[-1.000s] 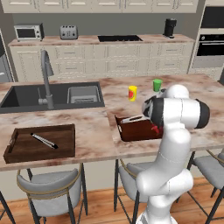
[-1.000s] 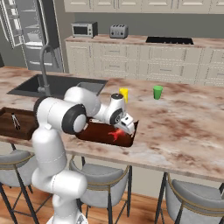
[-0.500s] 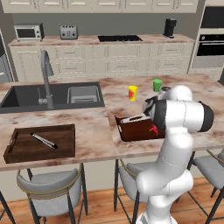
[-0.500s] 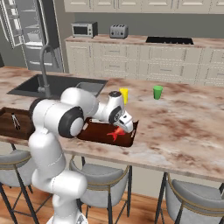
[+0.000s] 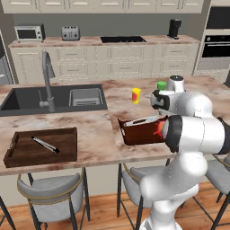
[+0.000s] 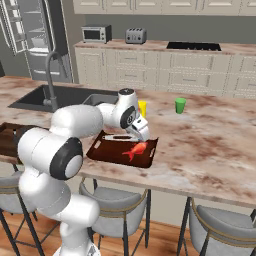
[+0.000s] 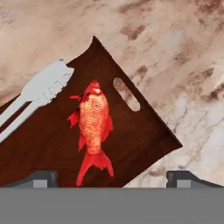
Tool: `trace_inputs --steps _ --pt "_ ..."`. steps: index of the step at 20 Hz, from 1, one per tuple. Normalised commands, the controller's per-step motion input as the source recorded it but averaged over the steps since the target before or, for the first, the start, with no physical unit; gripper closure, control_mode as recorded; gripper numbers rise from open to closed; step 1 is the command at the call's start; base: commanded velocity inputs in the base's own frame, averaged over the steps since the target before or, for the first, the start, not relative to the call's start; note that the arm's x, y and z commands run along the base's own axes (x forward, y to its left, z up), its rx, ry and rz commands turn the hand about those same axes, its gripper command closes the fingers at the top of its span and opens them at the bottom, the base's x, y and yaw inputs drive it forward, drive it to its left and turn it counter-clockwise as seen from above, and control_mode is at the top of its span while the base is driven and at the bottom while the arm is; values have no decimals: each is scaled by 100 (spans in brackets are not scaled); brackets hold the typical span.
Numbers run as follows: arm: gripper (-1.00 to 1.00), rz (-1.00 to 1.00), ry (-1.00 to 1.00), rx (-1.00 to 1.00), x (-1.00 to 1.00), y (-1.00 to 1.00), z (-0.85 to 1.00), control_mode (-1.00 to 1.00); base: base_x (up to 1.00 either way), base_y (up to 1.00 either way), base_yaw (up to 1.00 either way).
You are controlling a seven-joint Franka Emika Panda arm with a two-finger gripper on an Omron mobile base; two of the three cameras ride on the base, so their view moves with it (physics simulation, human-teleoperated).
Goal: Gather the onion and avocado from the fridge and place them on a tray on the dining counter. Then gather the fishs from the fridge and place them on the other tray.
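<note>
Since a second ago the end effector (image 7: 112,177) has lifted slightly off the red fish and spread wide, empty.
Small red-orange scaly fish (image 7: 92,127) lies flat inside the reddish-brown raised-rim wooden tray (image 7: 144,131) on the beige-brown marbled stone table (image 7: 183,52), just beside pale grey tongs (image 7: 37,94) on the same tray. My guess: light, limp, slick, so any re-grip belongs across the thick mid-body, not the thin tail. On this table, well apart from the tray, stand a yellow cup (image 6: 142,108) and a green cup (image 6: 180,105).
</note>
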Motion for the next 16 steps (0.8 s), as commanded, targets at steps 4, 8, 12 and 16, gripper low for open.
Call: trace_inputs --steps 4,8,12,16 --pt "-100 0 0 0 -61 28 72 -100 0 0 0" --pt "-100 1 0 0 -66 47 58 -100 0 0 0" --pt "-100 3 0 0 -74 53 46 -100 0 0 0" --pt "-100 5 0 0 -87 48 37 -100 0 0 0"
